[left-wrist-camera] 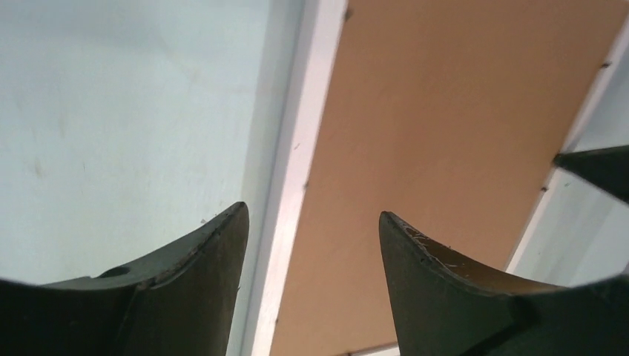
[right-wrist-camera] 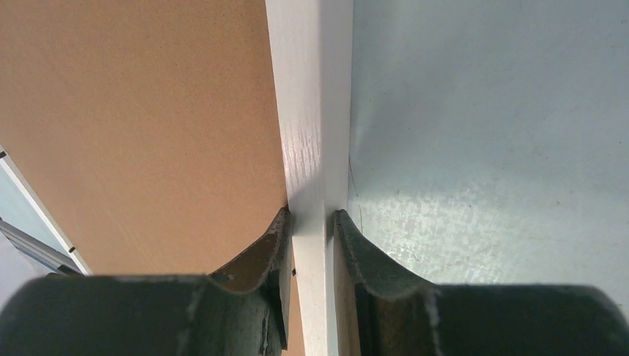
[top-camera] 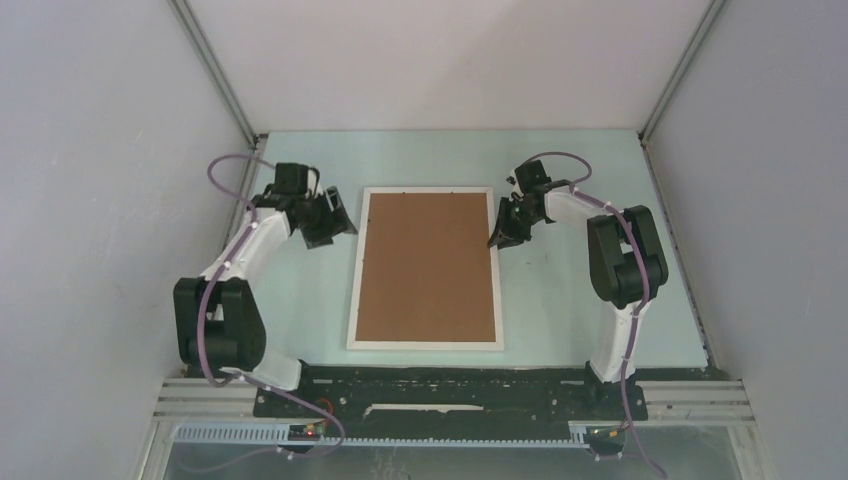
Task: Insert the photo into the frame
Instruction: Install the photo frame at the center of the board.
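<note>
Surroundings: I see a pale green table [top-camera: 570, 300] boxed in by plain grey walls [top-camera: 100, 150], with both arm bases along the bottom edge of the top view.
Frame: the white frame [top-camera: 356, 300] lies flat in the middle of the top view, long side running up the picture.
Backing board: a brown backing board [top-camera: 428, 265] fills the whole opening of the frame, so only the narrow white rim shows around it.
In the way: that board covers everything inside the rim, and small dark tabs sit along its edges.
Left gripper: my left gripper [top-camera: 335, 222] sits just beside the frame's upper left corner. In its wrist view the fingers [left-wrist-camera: 215, 252] are spread wide with the left rim between them, and they hold nothing. They do not touch the rim.
Right gripper: my right gripper [top-camera: 500, 232] is at the frame's right rim near the upper right corner. Its fingers [right-wrist-camera: 348, 245] are nearly together, pinching the white rim between them.
</note>
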### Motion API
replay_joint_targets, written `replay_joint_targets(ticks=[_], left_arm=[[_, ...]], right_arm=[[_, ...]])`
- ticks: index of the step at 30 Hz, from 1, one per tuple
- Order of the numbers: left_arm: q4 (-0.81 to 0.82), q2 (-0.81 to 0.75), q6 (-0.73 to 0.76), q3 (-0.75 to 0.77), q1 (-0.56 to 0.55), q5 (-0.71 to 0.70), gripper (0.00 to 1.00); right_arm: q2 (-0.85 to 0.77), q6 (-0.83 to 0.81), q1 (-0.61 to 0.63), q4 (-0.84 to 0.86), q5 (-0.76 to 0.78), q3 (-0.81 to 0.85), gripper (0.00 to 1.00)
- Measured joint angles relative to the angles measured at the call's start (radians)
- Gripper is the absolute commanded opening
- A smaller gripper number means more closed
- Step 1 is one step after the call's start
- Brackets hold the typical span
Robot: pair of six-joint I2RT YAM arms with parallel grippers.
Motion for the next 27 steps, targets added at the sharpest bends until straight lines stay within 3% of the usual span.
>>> replay_joint_targets(ticks=[3,7,11,21,27], left_arm=[[0.035,-0.039,0.000,-0.152,0.050,0.080,0.69],[0.061,0.021,0.011,-0.239,0.057,0.151,0.62],[0.090,0.055,0.025,-0.252,0.056,0.172,0.45],[0.118,0.152,0.015,-0.228,0.098,0.211,0.44],[0.115,0.164,0.015,-0.217,0.098,0.213,0.48]], right_arm=[[0.000,-0.003,0.000,0.000,-0.001,0.000,0.00],[0.000,-0.006,0.000,0.003,-0.005,0.000,0.00],[0.000,-0.009,0.000,0.005,-0.008,0.000,0.00],[0.001,-0.012,0.000,0.011,-0.016,-0.002,0.00],[0.001,-0.012,0.000,0.012,-0.017,-0.002,0.00]])
